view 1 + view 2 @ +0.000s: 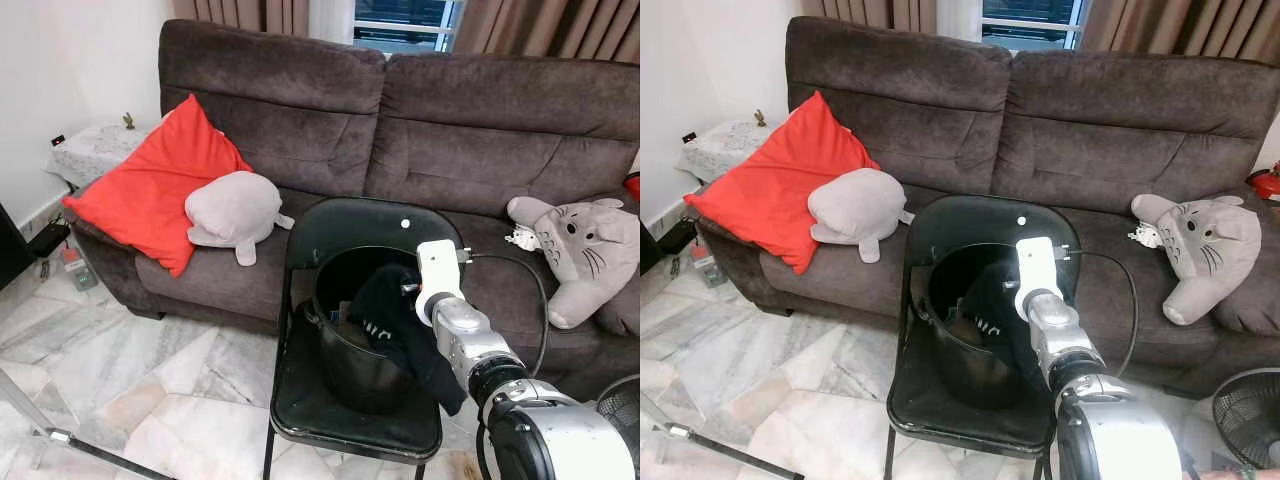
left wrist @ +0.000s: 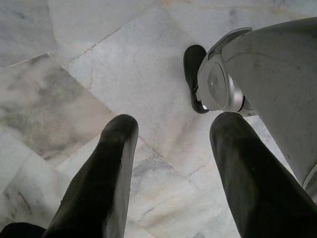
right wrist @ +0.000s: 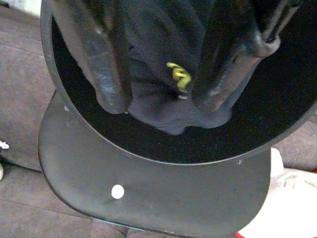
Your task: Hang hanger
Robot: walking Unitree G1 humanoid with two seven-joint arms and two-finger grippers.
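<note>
Hanger cannot be made out; instead the right gripper (image 3: 156,94) is open above a dark garment (image 1: 400,325) over the black bucket (image 1: 345,370) on the chair (image 1: 350,415). Left gripper (image 2: 168,173) is hanging spread above the floor. Lifting the cloth clear looks next.

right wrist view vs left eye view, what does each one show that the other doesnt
Right wrist view alone: a yellow mark on the dark garment between the right gripper fingers. Left eye view alone: the whole red cushion and grey plush, marble floor. Shared: the garment over the black bucket on the black chair.
</note>
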